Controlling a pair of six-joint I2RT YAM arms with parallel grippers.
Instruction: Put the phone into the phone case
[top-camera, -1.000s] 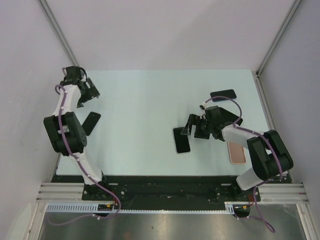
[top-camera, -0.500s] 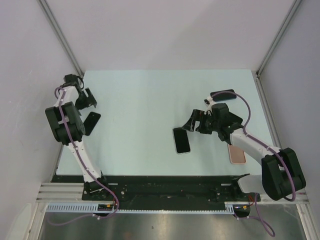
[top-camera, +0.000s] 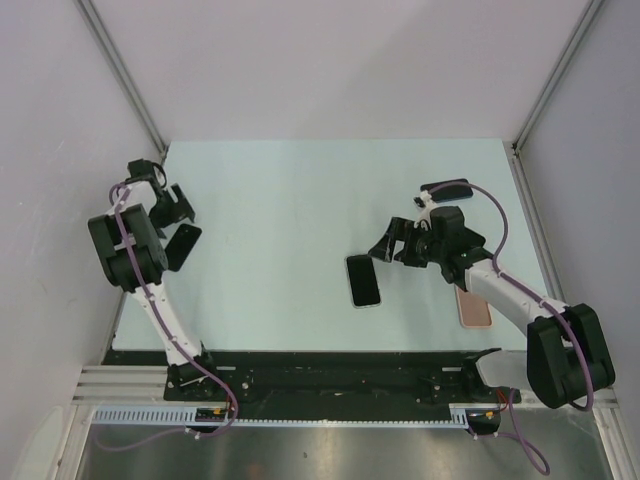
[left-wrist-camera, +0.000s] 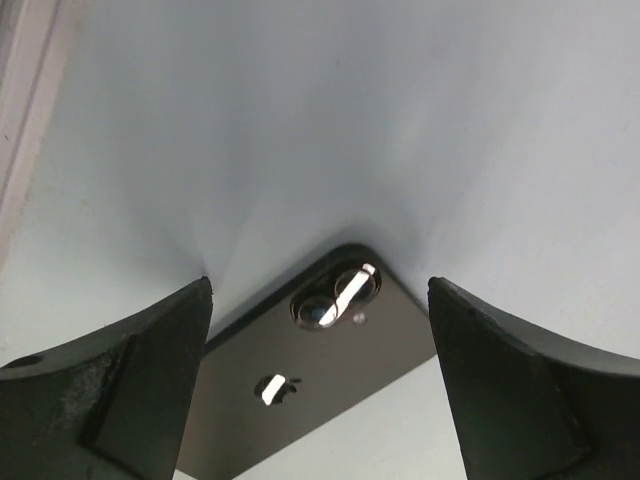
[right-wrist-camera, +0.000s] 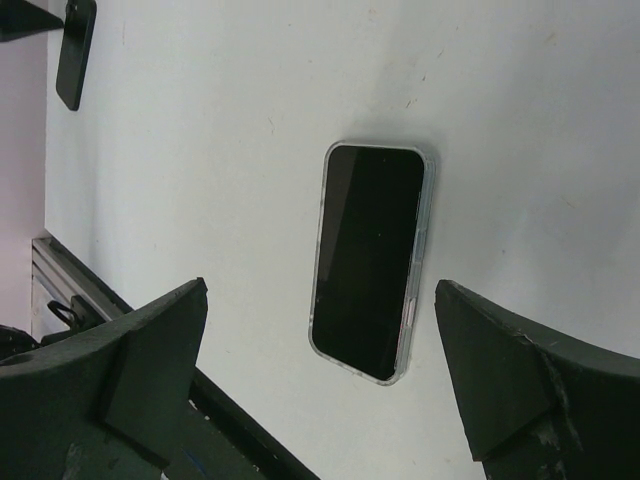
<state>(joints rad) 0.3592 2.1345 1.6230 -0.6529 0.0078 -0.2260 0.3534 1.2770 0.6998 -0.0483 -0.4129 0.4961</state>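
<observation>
Both grippers stand wide open and hold nothing. The left gripper (top-camera: 172, 202) hangs over a dark phone (left-wrist-camera: 310, 360) that lies back up close to the left edge of the worktop (top-camera: 280, 200), with its camera end between the fingers in the left wrist view. The right gripper (top-camera: 388, 243) hovers just beside a second phone (right-wrist-camera: 370, 260), which lies screen up in the middle of the worktop, toward the near edge. This one has a clear rim around it and looks already seated in a case. A pink slab (top-camera: 473, 305) lies near the right near corner and a black one (top-camera: 447, 187) by the right edge. I cannot tell whether either is a phone or a case.

The main risk is with the dark phone. It lies flat and thin, so fingers closing on it may skid over its edges or nudge it toward the left edge. Choosing the wrong case for it is the other hazard.
</observation>
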